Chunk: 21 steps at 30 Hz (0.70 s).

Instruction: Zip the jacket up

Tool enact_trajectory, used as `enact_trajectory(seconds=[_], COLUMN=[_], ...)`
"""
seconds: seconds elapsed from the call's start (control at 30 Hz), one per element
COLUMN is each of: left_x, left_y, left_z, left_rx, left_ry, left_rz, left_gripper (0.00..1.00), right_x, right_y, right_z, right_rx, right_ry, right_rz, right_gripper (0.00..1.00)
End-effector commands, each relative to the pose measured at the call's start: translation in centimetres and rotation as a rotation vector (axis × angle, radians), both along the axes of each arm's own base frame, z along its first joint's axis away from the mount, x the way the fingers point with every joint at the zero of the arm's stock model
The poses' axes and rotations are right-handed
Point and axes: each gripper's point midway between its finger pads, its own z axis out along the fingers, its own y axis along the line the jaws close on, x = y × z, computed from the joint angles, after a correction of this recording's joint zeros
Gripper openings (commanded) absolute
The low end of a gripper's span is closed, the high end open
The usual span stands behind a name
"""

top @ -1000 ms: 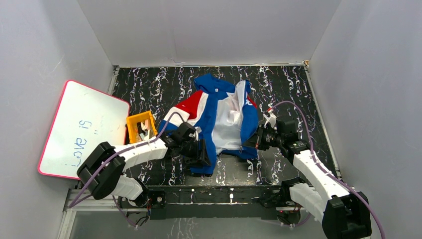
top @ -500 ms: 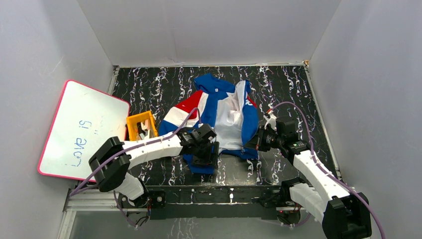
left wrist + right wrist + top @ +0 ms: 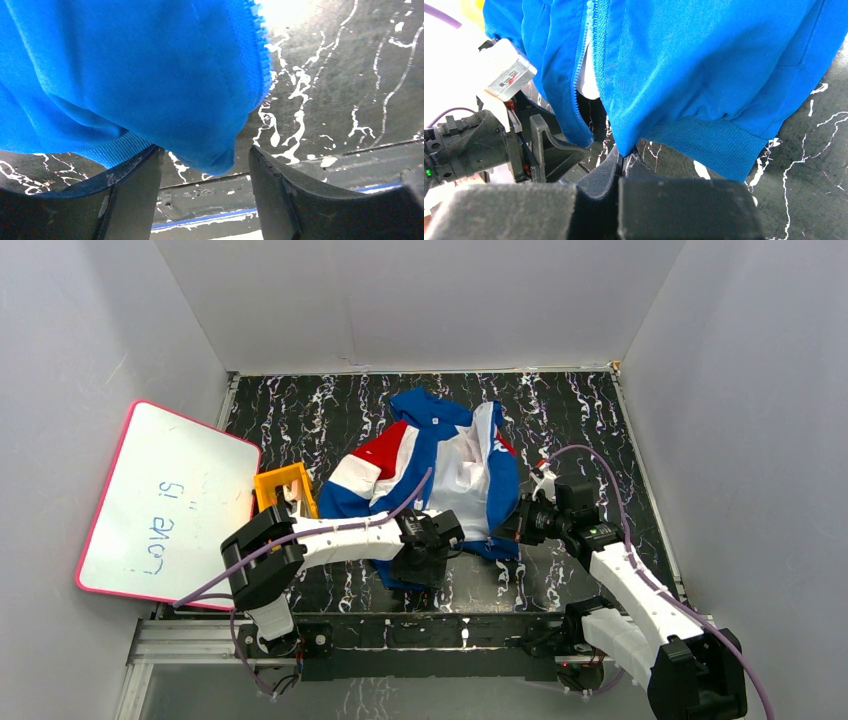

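Two hands meet the jacket [image 3: 445, 465], which lies open at the middle of the marbled black worktop [image 3: 300, 405], white lining upward. The left hand [image 3: 205, 165] holds its fingers [image 3: 125, 200] apart, astride the near blue hem corner [image 3: 210, 155]. The right hand [image 3: 621, 162], closed, pinches the ribbed hem [image 3: 704, 145] beside the zipper teeth [image 3: 583, 95] at the jacket's near right edge.

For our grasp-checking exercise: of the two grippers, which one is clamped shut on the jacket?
The right gripper: it pinches the jacket at its blue hem, while the left gripper stands open, its fingers apart with loose fabric hanging between them.
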Motion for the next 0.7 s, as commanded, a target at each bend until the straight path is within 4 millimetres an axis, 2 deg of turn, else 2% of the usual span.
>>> enact_trajectory(seconds=[0.0,0.4,0.57,0.6,0.67], left_x=[0.9,1.3,1.5,1.6,1.8], left_y=[0.4,0.5,0.1,0.0,-0.3], left_z=[0.5,0.3,0.7,0.9,1.5], left_rx=[0.044,0.051,0.029,0.021,-0.001], left_ry=[-0.060,-0.081,-0.093,-0.097,-0.108], left_rz=[0.036,0.033,0.025,0.025,0.020], left_gripper=[0.59,0.30,0.09,0.02,0.00], right_x=[0.1,-0.3,-0.4,-0.4,-0.4], right_y=[0.0,-0.1,-0.2,-0.2,-0.1], right_z=[0.6,0.2,0.1,0.2,0.3], right_rx=[-0.006,-0.002,-0.003,-0.003,0.003], right_ry=[-0.042,-0.036,-0.035,-0.035,-0.033], right_rz=[0.009,0.006,0.004,0.004,0.005], right_gripper=[0.00,0.00,0.00,0.00,0.00])
